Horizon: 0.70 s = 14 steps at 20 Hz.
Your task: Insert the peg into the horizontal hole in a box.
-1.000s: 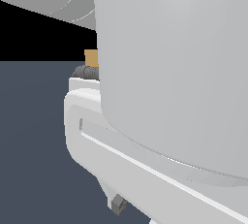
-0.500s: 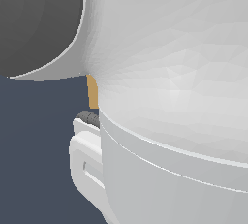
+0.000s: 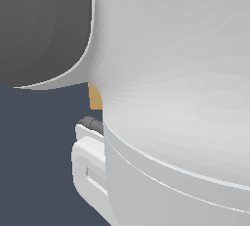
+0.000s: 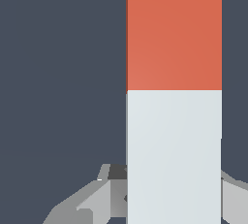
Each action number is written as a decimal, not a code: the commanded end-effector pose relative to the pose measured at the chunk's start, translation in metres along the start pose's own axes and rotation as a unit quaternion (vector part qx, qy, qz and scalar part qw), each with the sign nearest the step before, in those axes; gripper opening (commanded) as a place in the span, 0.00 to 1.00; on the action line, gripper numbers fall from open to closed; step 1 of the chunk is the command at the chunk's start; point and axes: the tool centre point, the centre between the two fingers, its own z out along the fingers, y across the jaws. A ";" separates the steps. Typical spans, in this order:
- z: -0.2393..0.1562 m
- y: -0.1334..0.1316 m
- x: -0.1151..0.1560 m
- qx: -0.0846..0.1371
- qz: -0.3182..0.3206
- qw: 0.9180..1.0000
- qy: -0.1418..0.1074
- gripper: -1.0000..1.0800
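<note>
In the wrist view the peg [image 4: 174, 97] fills the middle, its orange-red half far from the fingers and its white half between them. My gripper [image 4: 174, 189] is shut on the white half, with a grey finger [image 4: 109, 189] against one side and the other finger at the opposite side. In the exterior view my white arm [image 3: 176, 98] blocks nearly everything. Only a tan sliver of the box [image 3: 95, 98] shows behind it. The hole is hidden, and so are the peg and my fingertips in that view.
The dark blue-grey floor [image 4: 58, 72] lies under the peg. In the exterior view a white arm part with a slot [image 3: 88, 166] and a grey piece [image 3: 91, 123] sits in front of the box sliver.
In the exterior view my arm has swung closer and now covers more of the picture. The tan box sliver sits lower and looks about as wide as before.
</note>
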 end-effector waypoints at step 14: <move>-0.012 -0.021 0.044 0.000 -0.061 0.998 0.000 0.00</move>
